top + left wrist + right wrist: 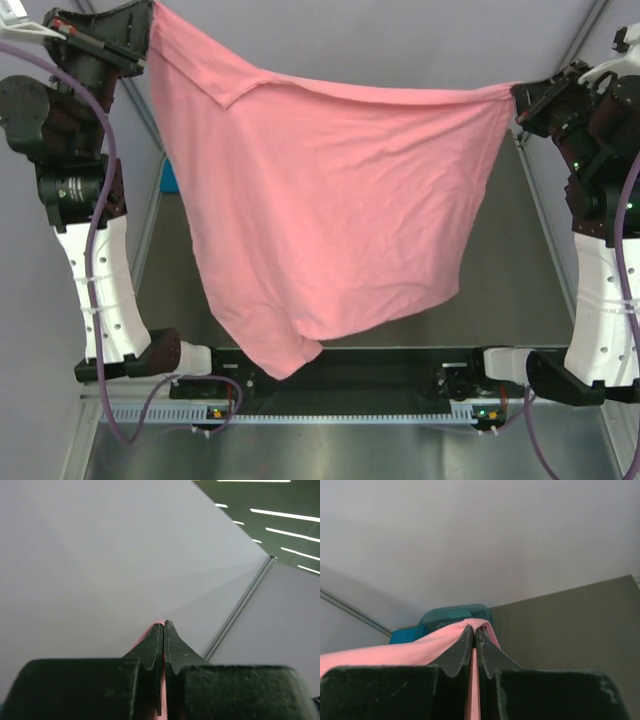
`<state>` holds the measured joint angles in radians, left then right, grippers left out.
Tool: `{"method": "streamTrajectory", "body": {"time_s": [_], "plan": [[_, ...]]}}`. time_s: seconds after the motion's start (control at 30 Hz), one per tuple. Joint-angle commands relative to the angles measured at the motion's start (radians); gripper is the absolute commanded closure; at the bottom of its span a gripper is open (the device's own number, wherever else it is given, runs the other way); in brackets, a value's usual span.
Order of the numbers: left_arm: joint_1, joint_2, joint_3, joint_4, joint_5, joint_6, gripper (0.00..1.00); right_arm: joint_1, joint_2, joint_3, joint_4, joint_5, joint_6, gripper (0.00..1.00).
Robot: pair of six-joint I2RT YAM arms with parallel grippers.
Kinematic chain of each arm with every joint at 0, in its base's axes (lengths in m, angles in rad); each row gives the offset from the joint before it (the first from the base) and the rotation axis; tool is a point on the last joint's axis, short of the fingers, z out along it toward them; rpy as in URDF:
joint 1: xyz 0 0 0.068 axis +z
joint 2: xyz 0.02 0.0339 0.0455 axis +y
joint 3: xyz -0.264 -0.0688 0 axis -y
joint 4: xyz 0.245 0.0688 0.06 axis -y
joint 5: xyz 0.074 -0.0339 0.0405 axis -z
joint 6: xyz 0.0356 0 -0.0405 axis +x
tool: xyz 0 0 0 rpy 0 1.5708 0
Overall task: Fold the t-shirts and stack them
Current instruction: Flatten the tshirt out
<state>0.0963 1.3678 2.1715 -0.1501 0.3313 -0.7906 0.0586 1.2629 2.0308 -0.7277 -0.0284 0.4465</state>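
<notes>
The salmon-pink t-shirt (pixel 320 200) hangs spread in the air between both arms, its lower edge drooping toward the near table edge. My left gripper (pixel 148 30) is shut on its top left corner; in the left wrist view only a pink sliver (pixel 159 624) shows at the closed fingertips. My right gripper (pixel 516 98) is shut on the top right corner; the right wrist view shows pink cloth (pixel 420 647) pinched between the fingers. A bit of teal-blue cloth (pixel 402 636) lies beside the tub, and shows as a small blue patch (pixel 168 178) behind the shirt.
A dark teal see-through tub (pixel 455 615) stands at the far side of the dark table (pixel 500 260), mostly hidden by the pink shirt. Grey walls surround the table. The arm bases (pixel 340 375) sit along the near edge.
</notes>
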Motion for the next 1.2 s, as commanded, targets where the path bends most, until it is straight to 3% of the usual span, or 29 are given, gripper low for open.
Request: {"method": "streamTrajectory", "body": {"time_s": [0.0,0.2,0.63,0.87,1.07,1.17], "plan": [[0.000,-0.018,0.031,0.034,-0.003,-0.007,1.00,0.007,-0.076,-0.011,0.053,0.018,-0.012,1.00],[0.003,-0.019,0.047,0.076,0.025,-0.049,1.00,0.004,-0.088,0.023,0.036,0.022,-0.037,1.00],[0.000,-0.220,0.019,-0.045,-0.012,0.093,1.00,0.050,-0.318,-0.190,-0.010,0.002,-0.019,1.00],[-0.069,-0.295,0.007,-0.111,-0.052,0.136,1.00,0.060,-0.385,-0.172,-0.128,-0.025,-0.014,1.00],[-0.119,-0.314,-0.041,-0.170,-0.084,0.186,1.00,0.061,-0.373,-0.159,-0.229,-0.036,0.030,1.00],[-0.133,-0.311,-0.183,-0.177,-0.080,0.180,1.00,0.061,-0.353,-0.235,-0.245,0.019,0.040,1.00]]}}
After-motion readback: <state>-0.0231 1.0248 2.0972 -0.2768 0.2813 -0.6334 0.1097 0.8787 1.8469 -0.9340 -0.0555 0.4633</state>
